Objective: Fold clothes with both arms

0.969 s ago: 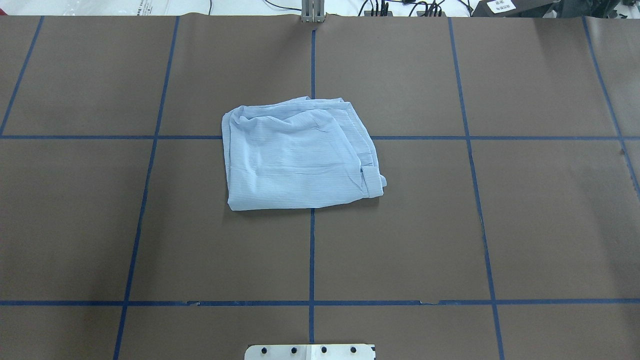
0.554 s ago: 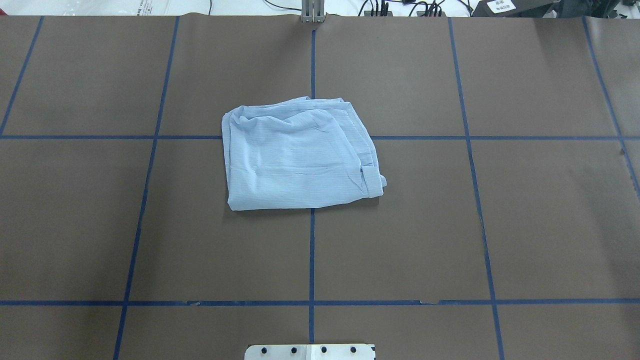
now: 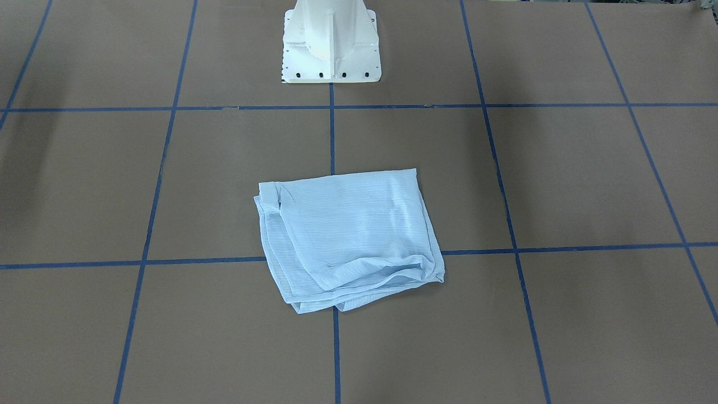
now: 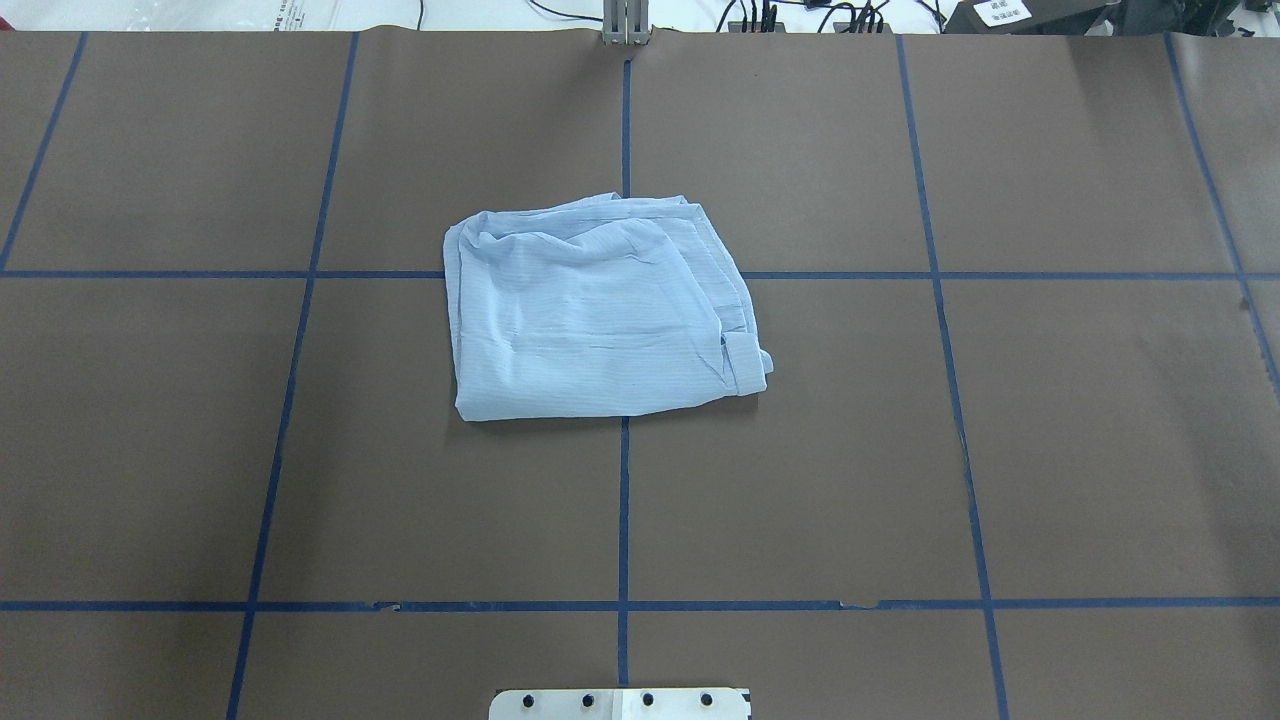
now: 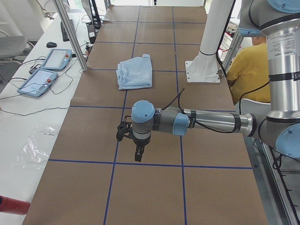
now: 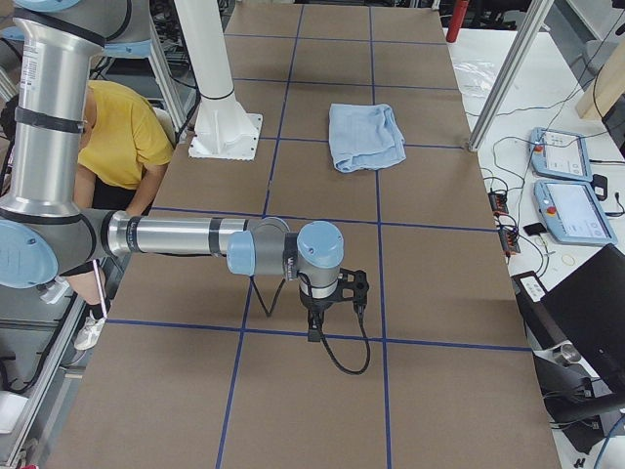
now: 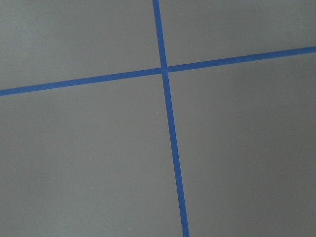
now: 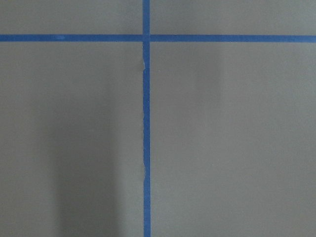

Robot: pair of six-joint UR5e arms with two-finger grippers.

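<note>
The pale-blue shirt [image 4: 600, 310] lies folded into a rough, crinkled square near the middle of the brown table [image 4: 1080, 450], across a crossing of blue tape lines [image 4: 623, 500]. Both grippers are well apart from it. The left gripper [image 5: 138, 154] hangs above one end of the table and the right gripper [image 6: 314, 327] above the other, each pointing down at bare surface. The side views do not show whether either is open or closed. Both wrist cameras see only tape crossings.

Nothing can be read: print on the small white label [image 4: 1003, 12] on the black box [image 4: 1070, 15] at one o'clock and on the white sheet [image 4: 250, 12] at eleven o'clock is too small.
</note>
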